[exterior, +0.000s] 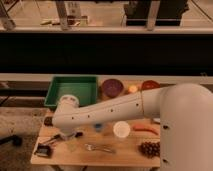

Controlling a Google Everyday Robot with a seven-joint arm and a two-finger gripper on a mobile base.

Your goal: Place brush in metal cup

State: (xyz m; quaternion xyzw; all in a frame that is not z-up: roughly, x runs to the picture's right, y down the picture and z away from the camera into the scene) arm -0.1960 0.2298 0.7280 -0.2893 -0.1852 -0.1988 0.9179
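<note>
The brush (49,143) lies at the front left of the wooden table (125,159), its dark squarish head toward the left corner and its black handle pointing right. My gripper (71,136) hangs low from the white arm (115,110), over the brush's handle. The arm reaches across the table from the right.
A green tray (72,90) stands at the back left, with a purple bowl (112,87), an orange fruit (132,89) and a red bowl (150,85) beside it. A black block (48,121), blue cup (98,127), white cup (121,129), silver utensil (100,147), carrot (145,128) and grapes (149,148) lie on the table.
</note>
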